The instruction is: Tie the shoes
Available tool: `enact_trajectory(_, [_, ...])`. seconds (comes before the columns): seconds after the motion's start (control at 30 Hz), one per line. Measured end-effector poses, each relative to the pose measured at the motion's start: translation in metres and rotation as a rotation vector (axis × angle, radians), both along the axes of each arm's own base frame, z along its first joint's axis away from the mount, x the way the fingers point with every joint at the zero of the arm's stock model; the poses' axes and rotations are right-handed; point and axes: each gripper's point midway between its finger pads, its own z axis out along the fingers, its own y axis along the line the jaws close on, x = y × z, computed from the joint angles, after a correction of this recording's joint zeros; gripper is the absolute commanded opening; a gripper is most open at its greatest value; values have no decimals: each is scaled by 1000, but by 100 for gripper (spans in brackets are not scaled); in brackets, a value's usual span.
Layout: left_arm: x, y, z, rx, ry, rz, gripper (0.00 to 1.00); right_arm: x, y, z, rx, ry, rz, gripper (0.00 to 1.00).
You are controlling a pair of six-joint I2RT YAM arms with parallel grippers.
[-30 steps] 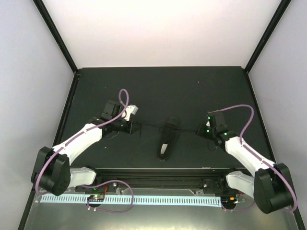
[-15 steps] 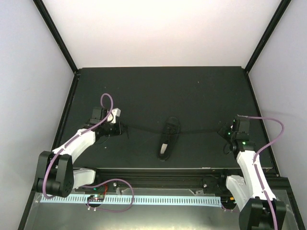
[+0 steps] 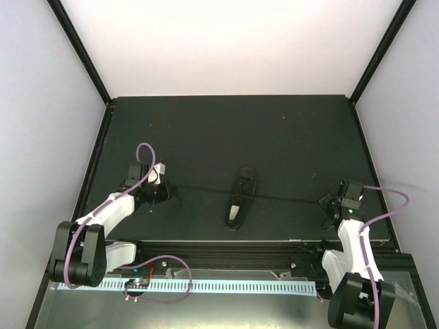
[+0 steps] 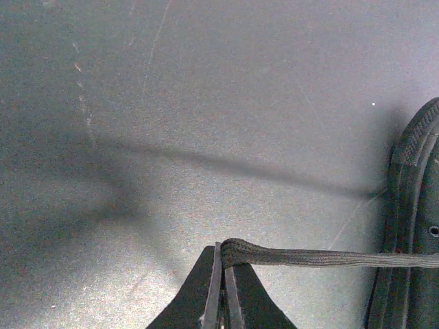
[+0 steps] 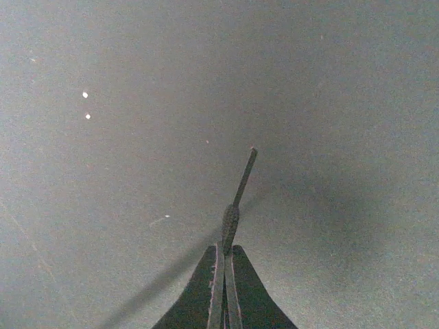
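The small black shoe (image 3: 241, 199) lies mid-table, its long axis running roughly front to back. A thin black lace runs taut from it to each side. My left gripper (image 3: 167, 188) is shut on the left lace (image 4: 329, 258), which leaves the closed tips (image 4: 223, 248) and stretches right toward the shoe's edge (image 4: 415, 226). My right gripper (image 3: 322, 201) is shut on the right lace; its stiff end (image 5: 241, 181) sticks out past the closed tips (image 5: 224, 248). The shoe is out of the right wrist view.
The shoe sits on a dark mat (image 3: 206, 130). A black rail (image 3: 219, 245) runs along the near edge between the arm bases. White walls stand close on the left and right; black corner posts (image 3: 79, 48) rise at the back.
Both grippers have moved outward, away from the shoe: the left one to the left, the right one to the right and nearer. The laces have been drawn out long and taut.
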Motion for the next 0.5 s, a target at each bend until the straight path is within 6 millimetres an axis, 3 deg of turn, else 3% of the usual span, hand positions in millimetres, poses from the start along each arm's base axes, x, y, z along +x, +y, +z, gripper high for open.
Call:
enact_trajectory(0.1, [-1,0,-3,1,12,0,11,-4,3,-9,29,22,0,2])
enact_trajectory(0.2, [-3,-1,-4,3,9,-20,46,-3,6,-9,45,15,11,2])
enact_trajectory(0.27, [-6,-6,-4,13,1,-57,63,0,8,-6,50,-2,21,2])
enact_trajectory(0.33, [-11,-17,-3,27,-18,-119,70,3,10,-2,55,-24,35,2])
enact_trajectory(0.5, [-26,-66,13,69,-117,-341,72,9,16,3,81,-59,71,2])
